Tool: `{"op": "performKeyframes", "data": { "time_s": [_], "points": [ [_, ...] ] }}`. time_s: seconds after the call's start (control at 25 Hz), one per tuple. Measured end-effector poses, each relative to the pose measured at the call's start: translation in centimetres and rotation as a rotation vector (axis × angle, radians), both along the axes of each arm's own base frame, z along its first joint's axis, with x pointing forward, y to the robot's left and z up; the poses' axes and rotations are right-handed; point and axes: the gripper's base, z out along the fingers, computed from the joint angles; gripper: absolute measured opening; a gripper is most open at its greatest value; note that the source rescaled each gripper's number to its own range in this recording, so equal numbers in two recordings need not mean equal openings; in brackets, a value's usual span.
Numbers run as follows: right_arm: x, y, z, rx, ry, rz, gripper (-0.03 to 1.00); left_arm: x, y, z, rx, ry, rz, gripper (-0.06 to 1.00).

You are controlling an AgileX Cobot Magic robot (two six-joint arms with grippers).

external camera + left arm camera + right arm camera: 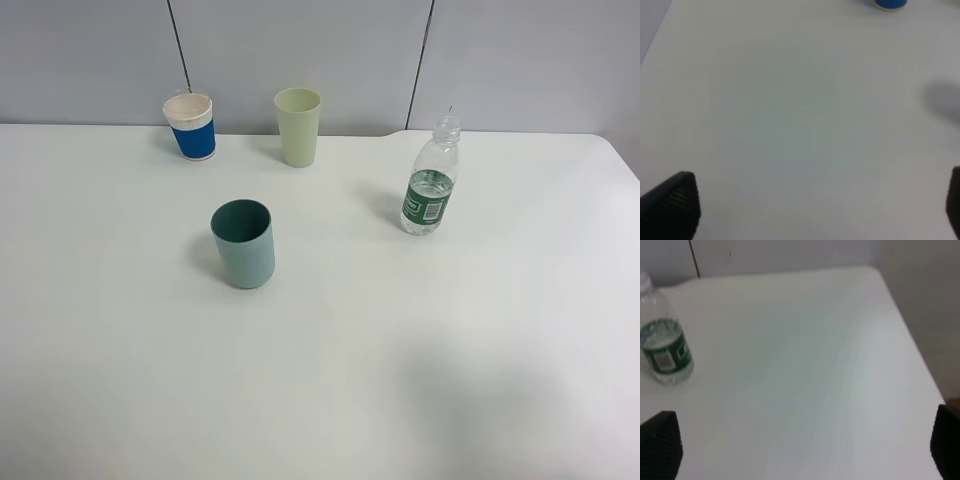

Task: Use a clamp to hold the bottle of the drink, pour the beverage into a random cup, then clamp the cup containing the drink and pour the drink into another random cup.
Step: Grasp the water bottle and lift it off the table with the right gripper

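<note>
Fingers (672, 205) of the left clamp (815, 205) stand spread as wide as they go, one dark tip at each side of its wrist view, with nothing between them but bare worktop (400, 350). The right clamp (804, 442) is posed the same way: its fingers (660, 445) are fully apart and grip nothing. Of each arm only these tips show, so the rest of its pose cannot be told. Both clamps hang above the white surface and look down on it at a slant, touching nothing.

Ahead of the right clamp the bottle (665, 350) stands upright, off beyond one finger and not between the two. In the high view the bottle (430, 190) is right of middle, well apart from every cup.

The teal cup (243, 245) stands upright left of middle, nearest the front. Whether it holds any liquid cannot be told.

The blue cup (191, 128) stands at the back left, near the grey wall (300, 40), and its foot shows far ahead of the left clamp. The green cup (298, 127) is near it to the right, also upright.
</note>
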Motion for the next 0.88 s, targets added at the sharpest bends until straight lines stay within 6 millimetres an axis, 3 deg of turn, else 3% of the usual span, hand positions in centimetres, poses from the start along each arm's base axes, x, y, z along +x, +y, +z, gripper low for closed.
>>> {"op": "performKeyframes", "data": {
  "time_s": [0.28,0.48,0.88],
  "points": [
    [2.9,-0.3,2.1,-0.038,-0.072,0.005,1.00,0.0,0.0,0.0,0.000,0.000,0.000,1.00],
    [6.6,-0.2,2.6,-0.041,-0.039,0.050,1.00,0.0,0.0,0.0,0.001,0.000,0.000,1.00],
    [14.8,-0.1,-0.6,0.003,0.240,0.079,1.00,0.0,0.0,0.0,0.000,0.000,0.000,1.00]
  ]
}}
